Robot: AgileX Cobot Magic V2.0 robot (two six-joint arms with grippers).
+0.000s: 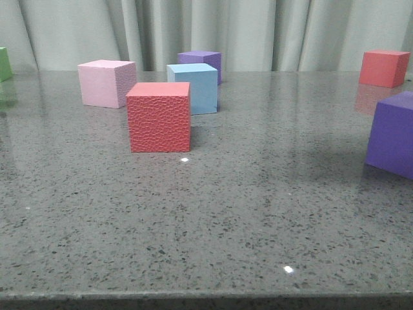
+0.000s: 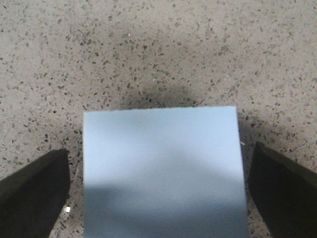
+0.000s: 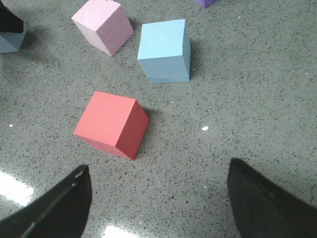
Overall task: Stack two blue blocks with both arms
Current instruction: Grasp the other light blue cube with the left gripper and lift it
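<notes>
Blue foam fills the lower middle of what I see from my left wrist: a smooth, pale sky-blue block point(image 2: 161, 171) sits square between the two dark fingers of my left gripper point(image 2: 158, 191). My jaws there are spread, with a strip of speckled worktop point(image 2: 158, 49) showing on each side of the block, so I judge I am lined up on it but have not yet pinched it. The second blue block point(image 1: 195, 87) stands on the grey worktop behind the red block point(image 1: 159, 117), beside the pink block point(image 1: 105, 82). From my right wrist it is well ahead of my right gripper point(image 3: 158, 203), beyond the red block, and its upper face looks smooth there. My right jaws are spread too and hold nothing. Nothing is stacked so far; both blue blocks appear to rest on the worktop, apart from each other. What is left, as I judge it, is almost everything: closing on the first block, lifting it, and setting one blue block squarely on the other.
</notes>
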